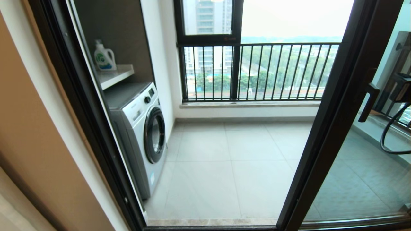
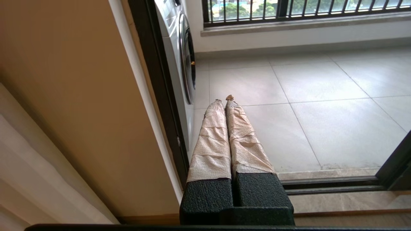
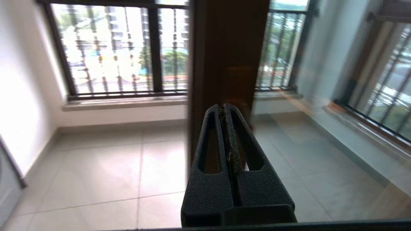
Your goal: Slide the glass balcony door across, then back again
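Note:
The glass balcony door [image 1: 335, 115] stands slid to the right, its dark brown upright crossing the head view and its dark bar handle [image 1: 368, 102] on the room side. The doorway to its left is open onto the balcony tiles. My right gripper [image 3: 223, 107] is shut on nothing, with its tips close in front of the brown upright [image 3: 224, 54]; the door's glass [image 3: 321, 134] lies beside it. My left gripper [image 2: 224, 100], its fingers wrapped in paper tape, is shut and empty, low by the left jamb [image 2: 154, 80] and pointing over the tiles. The door's bottom corner [image 2: 396, 163] shows there.
A white washing machine [image 1: 141, 128] stands just inside the balcony on the left, under a shelf holding a detergent bottle [image 1: 104, 57]. A black-framed window with railing bars [image 1: 257, 70] closes the far side. The floor track [image 2: 330, 186] runs along the sill. A black cable [image 1: 385, 138] loops at right.

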Motion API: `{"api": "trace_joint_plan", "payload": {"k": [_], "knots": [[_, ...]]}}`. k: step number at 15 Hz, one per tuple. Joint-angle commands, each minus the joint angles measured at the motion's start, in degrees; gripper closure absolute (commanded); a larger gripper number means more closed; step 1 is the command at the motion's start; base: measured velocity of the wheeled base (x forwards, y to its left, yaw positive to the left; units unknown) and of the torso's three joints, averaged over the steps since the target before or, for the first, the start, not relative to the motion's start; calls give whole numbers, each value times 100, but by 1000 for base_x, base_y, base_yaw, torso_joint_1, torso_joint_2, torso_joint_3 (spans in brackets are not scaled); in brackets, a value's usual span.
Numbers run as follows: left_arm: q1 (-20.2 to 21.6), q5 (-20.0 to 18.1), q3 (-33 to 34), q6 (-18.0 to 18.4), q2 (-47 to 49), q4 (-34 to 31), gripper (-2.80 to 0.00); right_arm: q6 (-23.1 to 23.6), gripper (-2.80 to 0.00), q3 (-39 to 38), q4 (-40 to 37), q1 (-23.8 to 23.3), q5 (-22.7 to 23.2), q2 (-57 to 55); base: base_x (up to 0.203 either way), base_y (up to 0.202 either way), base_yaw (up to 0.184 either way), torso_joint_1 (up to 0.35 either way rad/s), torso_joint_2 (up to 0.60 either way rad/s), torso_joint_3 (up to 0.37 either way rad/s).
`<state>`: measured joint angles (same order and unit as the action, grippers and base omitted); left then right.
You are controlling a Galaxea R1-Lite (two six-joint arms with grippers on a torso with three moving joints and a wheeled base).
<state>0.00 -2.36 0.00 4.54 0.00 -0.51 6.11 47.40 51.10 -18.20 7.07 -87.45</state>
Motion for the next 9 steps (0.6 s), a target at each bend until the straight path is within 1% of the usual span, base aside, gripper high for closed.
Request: {"api": "trace_joint_plan", "payload": {"k": [1,3,4,5,7,9], "knots": [[0,-1,9,3,9,-2,0,29,0,-699,-31,269,11,1218,0,0,0,0,0,0],[0,-1,9,3,9,-2,0,121,0,-1243,-339,407,-5,2277,0,0,0,0,0,0],[0,-1,9,3,9,-2,0,152,0,-1389,-633,437,-10,2855,0,0,0,0,0,0],[0,-1,9,3,9,-2,0,176,0,-1481,-1115,459,-15,3553,0,0,0,0,0,0],[0,-1,9,3,9,-2,0,206,0,-1485,-2469,484,-21,4955,0,0,0,0,0,0],[0,-1,9,3,9,-2,0,251,0,-1187,-4502,496,-25,6296,0,0,0,0,0,0]]}}
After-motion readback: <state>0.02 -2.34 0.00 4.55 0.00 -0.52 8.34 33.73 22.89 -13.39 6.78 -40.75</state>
